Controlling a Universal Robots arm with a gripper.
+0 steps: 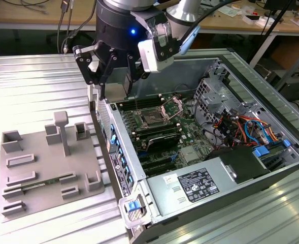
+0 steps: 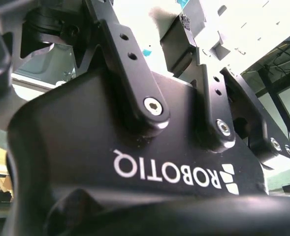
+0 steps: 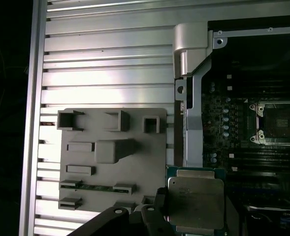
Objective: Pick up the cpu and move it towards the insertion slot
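I hang over the edge of the open computer case [image 1: 190, 168], my gripper [image 1: 113, 76] up above the spot where the grey tray [image 1: 37, 168] ends and the case wall begins. My fingers [image 3: 149, 219] are clamped on the cpu [image 3: 196, 204]: in the first wrist view the flat silvery square sits right at my fingertips, held level, with a thin greenish rim showing along its upper edge. It is lifted clear of the tray and lies over the case wall and the near strip of the green board [image 3: 233, 128].

The insertion slot [image 3: 277, 123] is further in on that board, well apart from the chip I hold; its dark square centre is bare and its silver frame runs around it. In the exterior view the same slot [image 1: 153, 119] sits in the middle of the board with its hinged silver bracket [image 1: 172, 107] tipped up just beside it, and long black memory slots [image 1: 159, 140] lie nearby.

The tray rests on the ribbed metal tabletop [image 1: 32, 81] on the exterior view's left of the case, its raised blocks standing up from a flat base. In the second wrist view my black gripper body [image 2: 135, 162] and linkage arms are seen from close up
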